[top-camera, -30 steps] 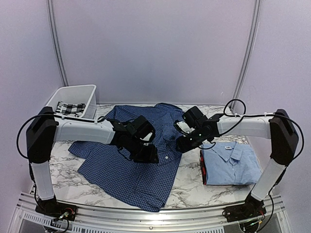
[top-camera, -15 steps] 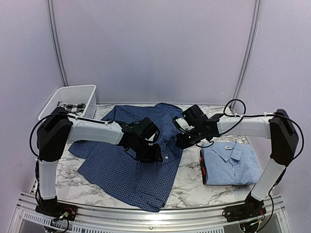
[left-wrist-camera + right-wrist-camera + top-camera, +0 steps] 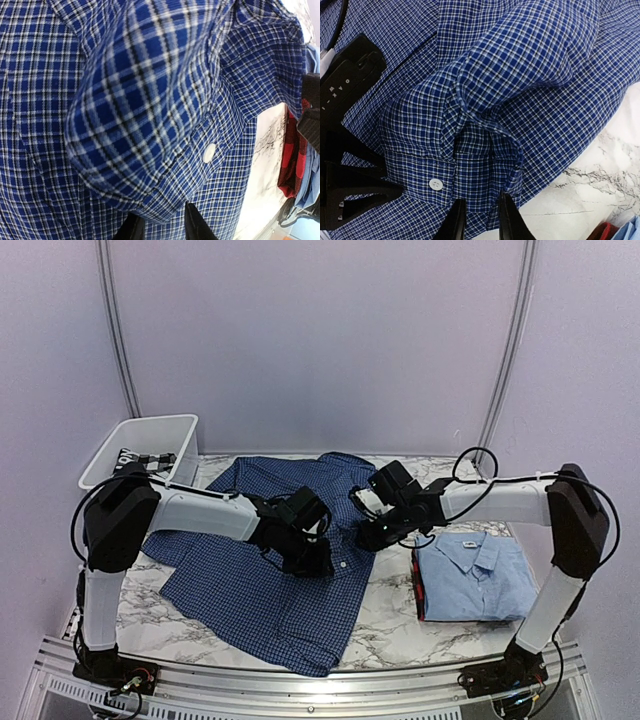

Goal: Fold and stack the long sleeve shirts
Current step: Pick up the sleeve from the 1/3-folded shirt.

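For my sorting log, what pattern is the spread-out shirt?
The shirt is blue-and-white check, clearest in the left wrist view.

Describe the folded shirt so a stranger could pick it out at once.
On the marble table, look to the right side. The light blue shirt lies folded there atop a red garment; unlike the dark blue checked shirt spread mid-table, it is plain.

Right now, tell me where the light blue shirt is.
In the top view, the light blue shirt lies folded at the right, beside the dark blue checked shirt and on top of a red cloth.
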